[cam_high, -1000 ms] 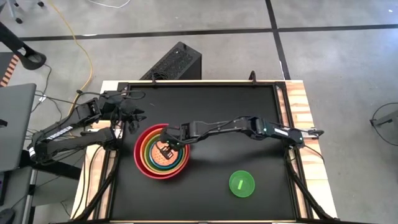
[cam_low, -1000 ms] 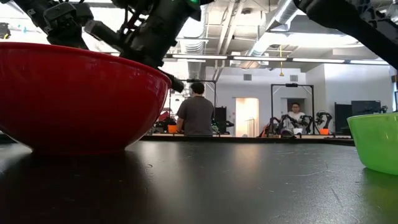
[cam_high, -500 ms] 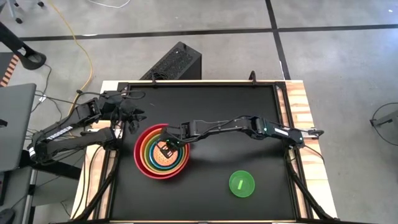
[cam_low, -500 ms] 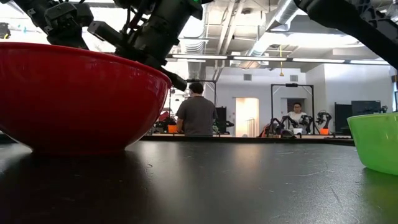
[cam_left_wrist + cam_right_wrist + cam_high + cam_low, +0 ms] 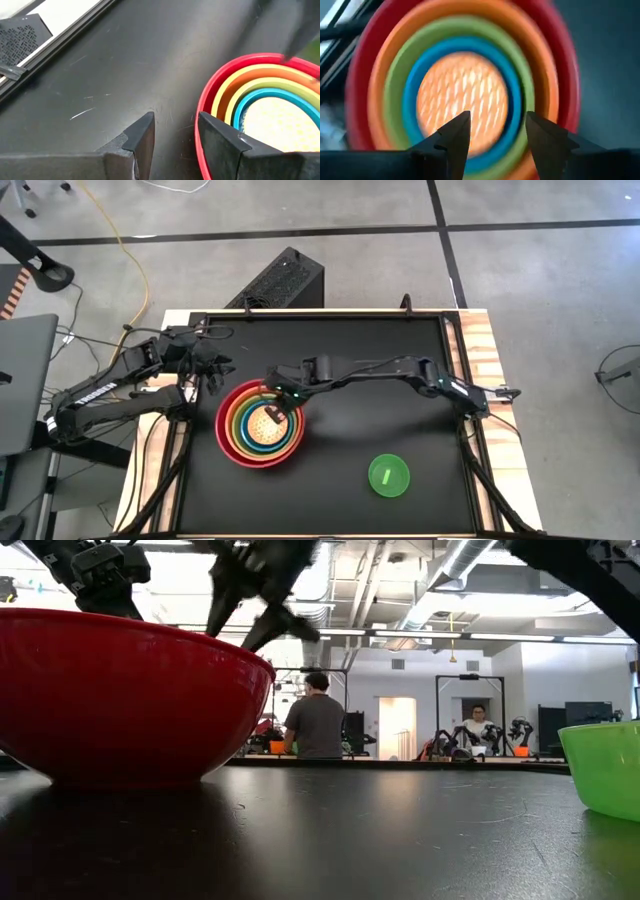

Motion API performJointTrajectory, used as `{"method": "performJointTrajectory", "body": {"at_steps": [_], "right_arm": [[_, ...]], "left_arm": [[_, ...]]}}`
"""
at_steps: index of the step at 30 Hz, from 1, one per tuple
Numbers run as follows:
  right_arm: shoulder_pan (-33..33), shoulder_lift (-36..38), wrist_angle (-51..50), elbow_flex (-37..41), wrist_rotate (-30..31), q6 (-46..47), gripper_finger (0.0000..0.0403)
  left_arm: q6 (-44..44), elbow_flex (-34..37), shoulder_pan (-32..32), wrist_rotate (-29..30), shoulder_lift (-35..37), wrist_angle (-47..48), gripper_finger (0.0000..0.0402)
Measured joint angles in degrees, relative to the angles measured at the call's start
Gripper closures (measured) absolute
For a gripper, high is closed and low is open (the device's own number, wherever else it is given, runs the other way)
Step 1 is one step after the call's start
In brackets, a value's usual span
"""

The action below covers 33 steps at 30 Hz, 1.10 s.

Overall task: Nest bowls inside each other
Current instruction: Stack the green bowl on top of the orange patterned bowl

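Note:
Five bowls sit nested in one stack (image 5: 260,436) at the table's left middle: red (image 5: 120,700) outermost, then orange, lime-green, blue, and the dotted yellow bowl (image 5: 462,100) in the centre. The smallest green bowl (image 5: 389,476) stands alone toward the near right, rim up. My right gripper (image 5: 275,411) hovers open above the stack's far-right side with nothing between its fingers; the right wrist view (image 5: 495,135) looks down into the stack. My left gripper (image 5: 175,132) waits open beside the red rim (image 5: 205,100), at the stack's far left.
The black mat (image 5: 400,360) is bounded by a raised frame and wooden side strips (image 5: 485,350). A black perforated box (image 5: 280,280) stands on the floor beyond the far edge. People sit at benches in the room behind (image 5: 318,725).
My right gripper has opened and let go of the dotted yellow bowl, which stays nested in the blue one. The gripper has then risen out of the stack and drawn back toward the table's far right.

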State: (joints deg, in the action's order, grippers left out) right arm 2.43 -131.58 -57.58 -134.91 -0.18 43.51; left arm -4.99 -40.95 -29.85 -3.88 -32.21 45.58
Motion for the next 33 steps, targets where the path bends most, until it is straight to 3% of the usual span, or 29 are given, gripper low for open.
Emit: {"method": "performJointTrajectory", "body": {"at_steps": [3,9,13,18,25,29,33], "right_arm": [[2.32,4.05,-7.63,0.04,-1.46,0.06,0.0198],[11.03,10.38,-32.89,0.78,-0.96,5.27,0.0209],[16.87,15.8,-27.17,12.12,-2.24,10.56,0.0211],[24.12,22.98,-28.55,31.31,-1.59,25.92,0.0211],[31.55,34.15,-11.41,56.33,-2.68,47.39,0.0211],[34.26,37.45,-3.66,65.82,-1.66,54.71,0.0211],[34.75,38.27,5.73,72.13,-1.24,56.17,0.0211]], "left_arm": [[0.64,0.0,0.04,-0.05,0.0,-0.02,0.0262],[1.07,0.0,0.02,-0.15,0.0,-0.02,0.0262],[1.04,0.0,0.04,-0.31,0.0,0.02,0.0262],[0.81,0.0,0.05,-0.62,0.0,0.0,0.0262],[-0.31,0.0,0.05,-1.43,-0.04,-0.05,0.0262],[-1.09,0.0,0.05,-1.76,-0.04,-0.04,0.0262],[-1.73,0.0,0.05,-1.94,-0.04,-0.02,0.0262]]}}
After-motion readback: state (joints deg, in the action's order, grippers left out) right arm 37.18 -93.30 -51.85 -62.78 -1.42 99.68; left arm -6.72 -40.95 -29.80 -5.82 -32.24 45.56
